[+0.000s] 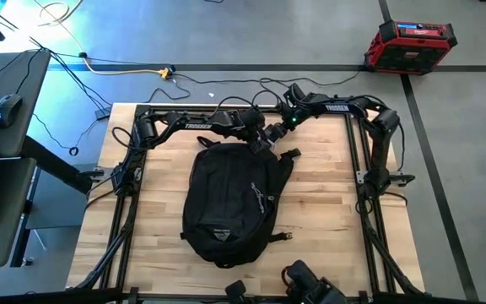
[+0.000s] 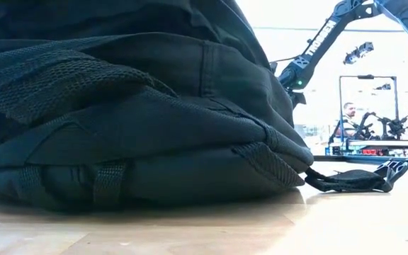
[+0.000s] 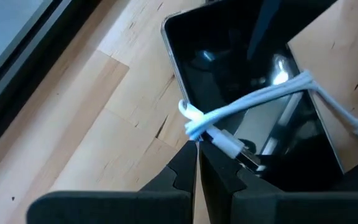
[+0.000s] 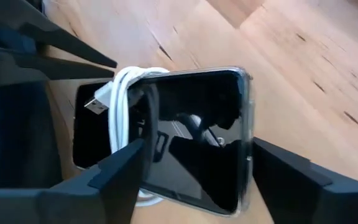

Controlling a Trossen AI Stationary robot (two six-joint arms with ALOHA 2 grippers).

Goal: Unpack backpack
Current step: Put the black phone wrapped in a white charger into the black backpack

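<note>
The black backpack (image 1: 230,198) lies flat in the middle of the table and fills the low view (image 2: 133,106). Both grippers meet just past its far end. A black phone (image 3: 241,68) (image 4: 191,137) is wrapped in a white cable (image 3: 260,96) (image 4: 122,93) whose USB plug (image 4: 95,102) sticks out. My left gripper (image 1: 258,139) (image 3: 197,163) is shut on the cable. My right gripper (image 1: 278,127) (image 4: 197,168) is open, one finger over the phone's face and one beyond its end. I cannot tell whether the phone rests on the wood. My left gripper pinches the white cable's wound loop (image 3: 193,127) between its two fingertips, at the phone's long edge beside the USB plug (image 3: 247,155). The wrapped strands run from there across the phone's face.
A backpack strap (image 2: 360,177) (image 1: 289,156) trails onto the wood at the backpack's far right. Bare table (image 1: 327,194) lies to the right. A red case (image 1: 410,44) stands on the floor, a desk with a mouse (image 1: 7,110) at left. A person (image 2: 348,117) sits far behind.
</note>
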